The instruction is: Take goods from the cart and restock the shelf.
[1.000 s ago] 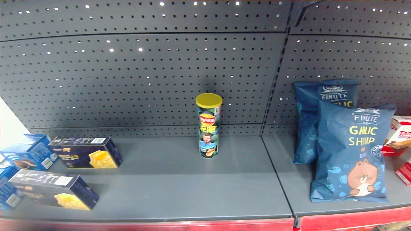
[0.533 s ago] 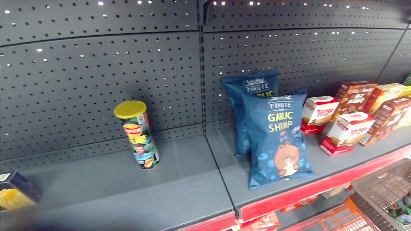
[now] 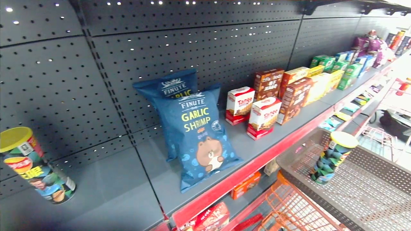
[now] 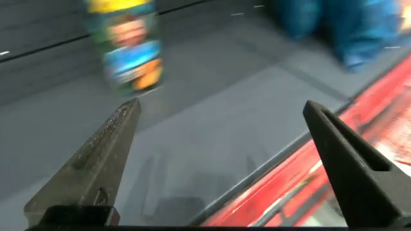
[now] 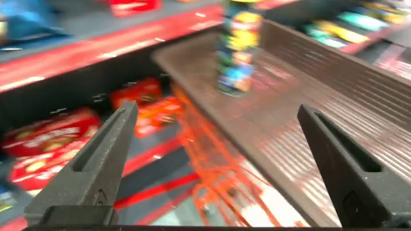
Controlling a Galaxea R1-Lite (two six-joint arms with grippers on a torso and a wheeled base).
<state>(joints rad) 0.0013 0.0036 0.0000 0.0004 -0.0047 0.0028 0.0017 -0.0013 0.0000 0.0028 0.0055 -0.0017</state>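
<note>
shelf can: chip can (image 3: 32, 166) standing upright, far left on the grey shelf (image 3: 112, 179)
left gripper (image 4: 221, 108): jaws wide apart, empty, near that can
bags: two blue shrimp snack bags (image 3: 199, 134) leaning on the pegboard
cart can: second chip can (image 3: 332, 157) upright in the brown cart basket (image 3: 369, 199)
right gripper (image 5: 218, 110): spread wide, empty, facing the cart can

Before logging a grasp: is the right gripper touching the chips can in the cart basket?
Apart. In the right wrist view the open right gripper hangs short of the chips can, basket floor between them.
</note>
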